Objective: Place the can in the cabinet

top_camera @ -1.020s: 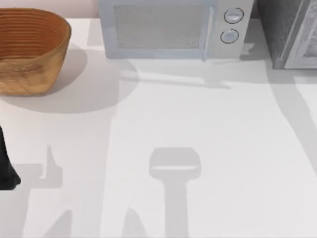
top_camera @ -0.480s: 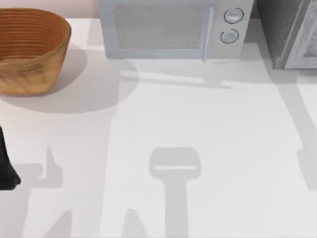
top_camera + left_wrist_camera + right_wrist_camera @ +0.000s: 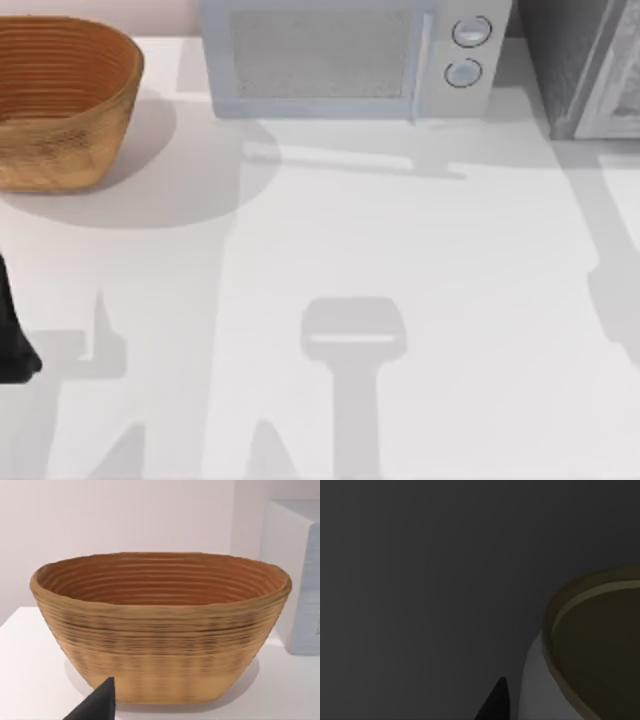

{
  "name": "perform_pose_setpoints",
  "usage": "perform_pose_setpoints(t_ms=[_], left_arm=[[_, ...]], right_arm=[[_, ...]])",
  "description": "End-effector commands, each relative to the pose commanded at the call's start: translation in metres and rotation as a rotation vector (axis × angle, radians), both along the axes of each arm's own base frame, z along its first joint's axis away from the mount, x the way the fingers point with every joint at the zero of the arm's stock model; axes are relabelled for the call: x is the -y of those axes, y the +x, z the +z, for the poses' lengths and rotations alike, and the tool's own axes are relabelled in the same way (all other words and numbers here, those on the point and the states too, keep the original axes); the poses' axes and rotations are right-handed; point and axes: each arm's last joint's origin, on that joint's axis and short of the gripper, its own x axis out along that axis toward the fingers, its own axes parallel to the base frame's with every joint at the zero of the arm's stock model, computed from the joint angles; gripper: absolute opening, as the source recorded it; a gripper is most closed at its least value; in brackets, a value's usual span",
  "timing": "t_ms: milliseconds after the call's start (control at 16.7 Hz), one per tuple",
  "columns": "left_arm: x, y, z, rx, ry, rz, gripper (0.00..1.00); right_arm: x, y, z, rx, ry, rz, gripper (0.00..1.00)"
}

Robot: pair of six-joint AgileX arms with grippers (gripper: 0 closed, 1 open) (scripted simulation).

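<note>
White counter (image 3: 420, 300) spans the top view, bare through the middle. Grey cabinet (image 3: 580, 65) stands at the far right corner; microwave (image 3: 345, 55) sits along the back edge beside it, woven basket (image 3: 60, 100) at the far left corner. Left arm (image 3: 12, 335) parked at the left edge; left end effector (image 3: 97, 705) faces the basket from near, grip state impossible to tell. Right wrist view is dim, walled in grey, likely the cabinet interior. The can (image 3: 585, 655) sits close against the right end effector (image 3: 495, 700), rim toward the camera; whether it is pinched or already let go, cannot tell. Judgement: placing step, near the end.
</note>
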Motion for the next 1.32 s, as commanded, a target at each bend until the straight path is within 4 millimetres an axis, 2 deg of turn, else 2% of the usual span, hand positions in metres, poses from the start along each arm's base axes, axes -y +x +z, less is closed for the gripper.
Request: perform_pose_setpoints(t_ms=[180,960,1320], left_arm=[[0.0,0.0,0.0,0.0,0.0,0.0,1.0],[0.0,0.0,0.0,0.0,0.0,0.0,1.0],[0.0,0.0,0.0,0.0,0.0,0.0,1.0]], right_arm=[[0.0,0.0,0.0,0.0,0.0,0.0,0.0],[0.0,0.0,0.0,0.0,0.0,0.0,0.98],[0.0,0.0,0.0,0.0,0.0,0.0,1.0]])
